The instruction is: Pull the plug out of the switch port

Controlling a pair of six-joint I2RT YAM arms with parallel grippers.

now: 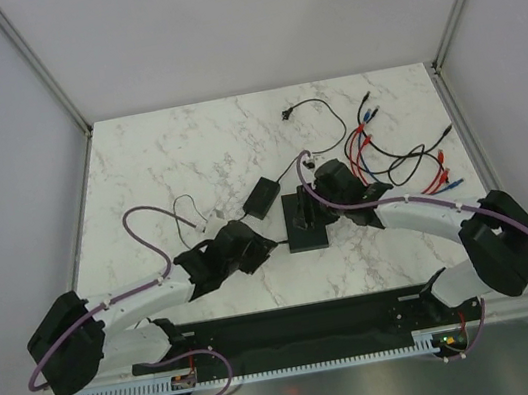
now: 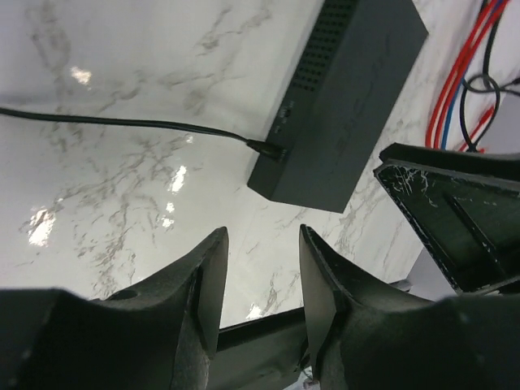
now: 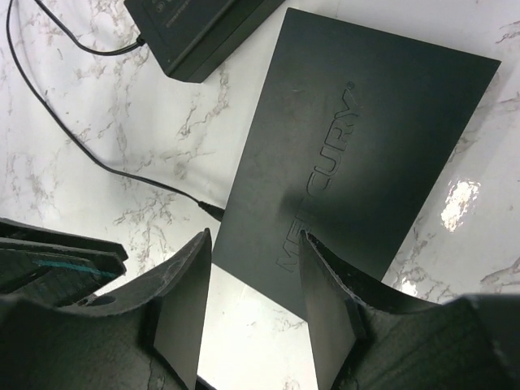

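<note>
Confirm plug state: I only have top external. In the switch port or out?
Observer: In. Left wrist shows the plug seated in the side of the switch, cord running off left.
Operator: Left gripper holding anything?
Observer: No, the left gripper is open and empty, short of the switch.
Operator: Right one?
Observer: The right gripper is open above the switch's lettered top, plug near one fingertip.

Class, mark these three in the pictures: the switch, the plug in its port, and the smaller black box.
Switch [image 3: 366,146]: right wrist view, middle of its top face.
Plug [image 2: 266,147]: left wrist view, its barrel at the port.
Smaller box [image 3: 188,28]: right wrist view, its top face.
</note>
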